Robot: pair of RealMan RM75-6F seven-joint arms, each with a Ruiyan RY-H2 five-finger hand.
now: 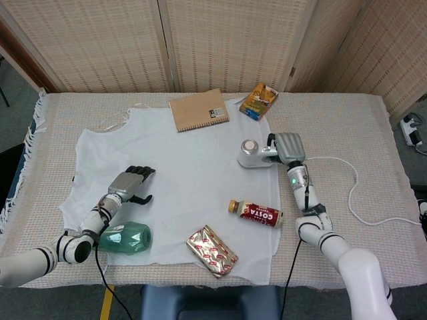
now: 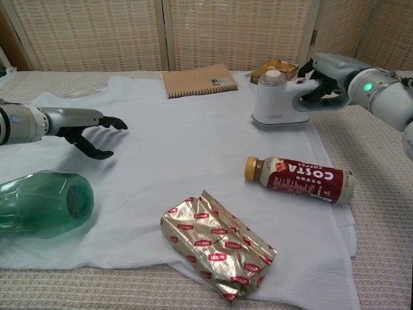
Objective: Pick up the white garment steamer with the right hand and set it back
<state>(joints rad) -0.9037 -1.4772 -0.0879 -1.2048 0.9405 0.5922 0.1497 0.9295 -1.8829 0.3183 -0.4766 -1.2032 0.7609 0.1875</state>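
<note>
Steamer (image 2: 279,101) handle — within right hand (image 2: 324,79) fingers (image 2: 314,97)

I see even, soft, bright indoor light from above in both views, with only faint shadows under things. The crinkled gold foil packet (image 2: 218,245) shows small glints, and my chest view bends slightly at its edges; focus is sharp.
</note>
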